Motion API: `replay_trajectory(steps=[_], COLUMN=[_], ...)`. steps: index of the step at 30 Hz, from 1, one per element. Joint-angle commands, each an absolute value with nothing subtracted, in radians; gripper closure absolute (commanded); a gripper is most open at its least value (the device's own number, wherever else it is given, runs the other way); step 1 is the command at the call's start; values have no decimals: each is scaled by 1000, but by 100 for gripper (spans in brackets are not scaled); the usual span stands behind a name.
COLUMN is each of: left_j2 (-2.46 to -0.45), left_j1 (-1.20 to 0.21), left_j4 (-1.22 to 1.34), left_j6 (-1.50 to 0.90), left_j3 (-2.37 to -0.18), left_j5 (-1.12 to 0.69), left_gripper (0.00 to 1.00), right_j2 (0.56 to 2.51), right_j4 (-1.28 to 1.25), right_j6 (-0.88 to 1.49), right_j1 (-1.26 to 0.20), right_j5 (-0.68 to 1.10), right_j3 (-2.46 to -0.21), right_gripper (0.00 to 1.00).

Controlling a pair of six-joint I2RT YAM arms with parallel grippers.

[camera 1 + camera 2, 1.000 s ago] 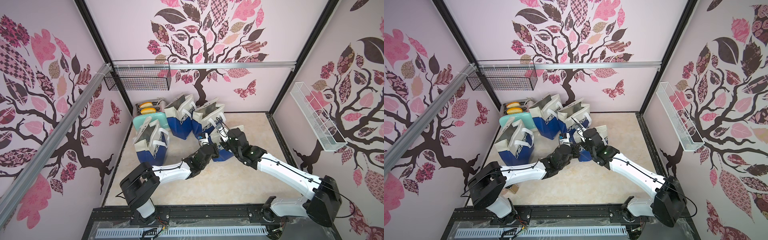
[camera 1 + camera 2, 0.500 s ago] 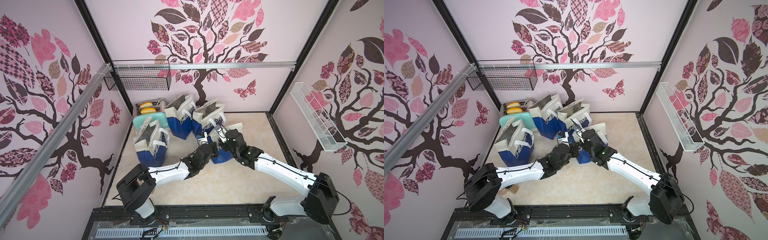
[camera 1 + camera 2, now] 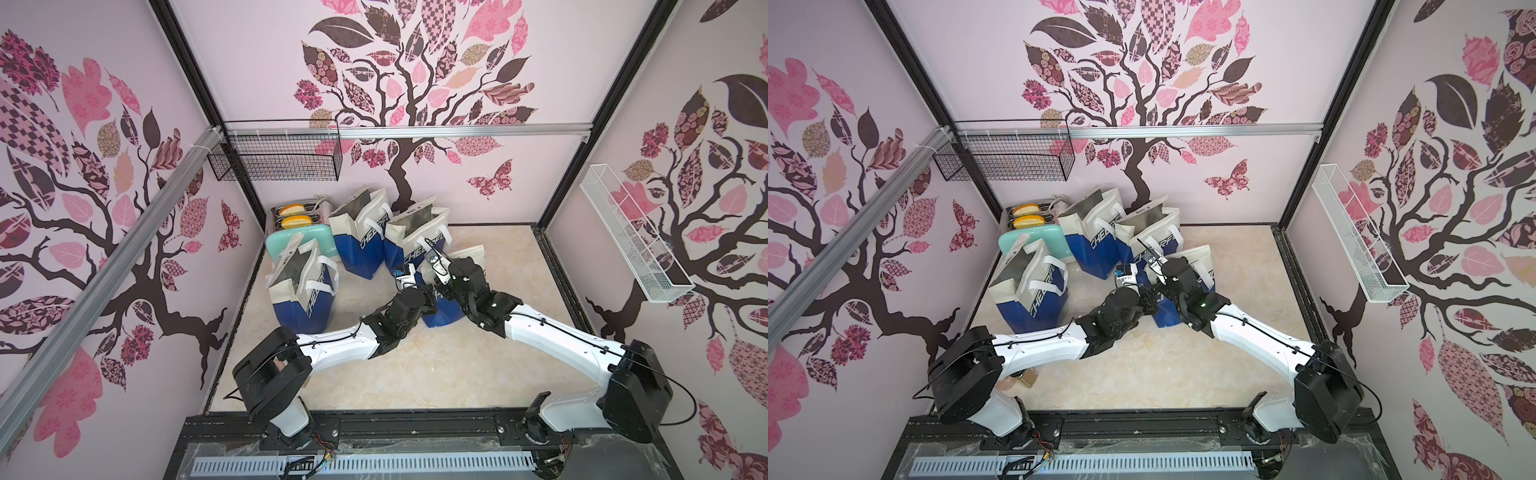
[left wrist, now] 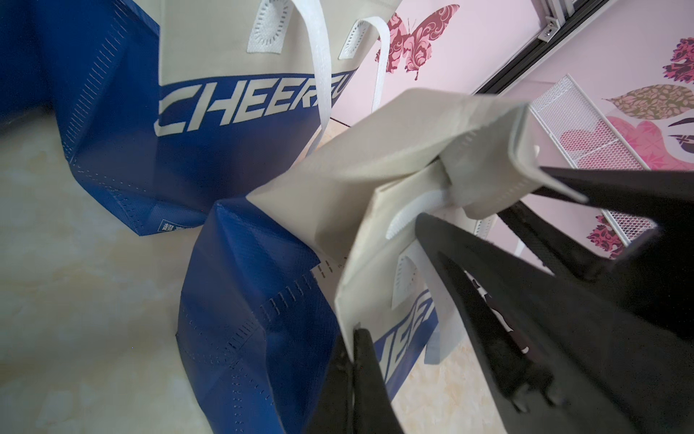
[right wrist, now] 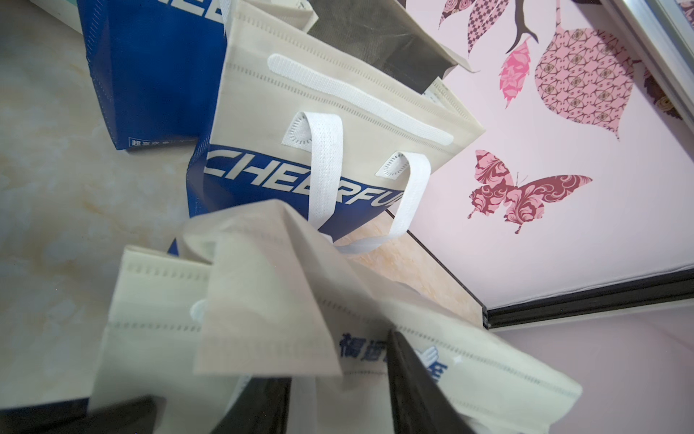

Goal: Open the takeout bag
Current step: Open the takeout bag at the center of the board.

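The bag [image 3: 446, 318] stands on its blue base mid-floor [image 3: 457, 374], with its long axis roughly vertical and its beige top up and turned toward the back wall. How much it leans I cannot tell. Its top flap is folded over, so the mouth is not spread. The left gripper [image 4: 355, 334] is clenched on the edge of the beige front panel. The right gripper [image 4: 480, 195] has its jaws apart with the folded flap between them, and I cannot tell whether they press it. A second bag [image 3: 415, 249] stands just behind with its mouth open, and its white handle [image 5: 409, 195] hangs down against the flap. A third bag [image 3: 361, 249] stands beside that one. A fourth bag [image 3: 305, 307] stands well apart, toward the left wall. A teal toaster [image 3: 286, 249] holding bread [image 3: 293, 221] sits in the back left corner. A black basket [image 3: 278, 162] hangs on the back wall and a white basket [image 3: 623, 232] on the right wall, both well clear. In both top views the two arms meet over the bag from the front and hide much of it.
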State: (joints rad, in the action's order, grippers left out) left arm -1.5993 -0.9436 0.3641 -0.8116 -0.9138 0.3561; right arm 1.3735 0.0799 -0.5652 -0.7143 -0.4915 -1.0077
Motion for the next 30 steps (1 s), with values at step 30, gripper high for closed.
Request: replay_trajectory(steps=[30], left_j2=[-1750], left_j1=[-948], left_j4=[385], left_j6=[-837], left_j3=[-853], left_j5=[368], left_gripper=[100], right_j2=[1360], right_j4=[214], right_j6=[-850], right_j1=[-744], right_j5=[-808], right_j3=[-1199], right_gripper=[100])
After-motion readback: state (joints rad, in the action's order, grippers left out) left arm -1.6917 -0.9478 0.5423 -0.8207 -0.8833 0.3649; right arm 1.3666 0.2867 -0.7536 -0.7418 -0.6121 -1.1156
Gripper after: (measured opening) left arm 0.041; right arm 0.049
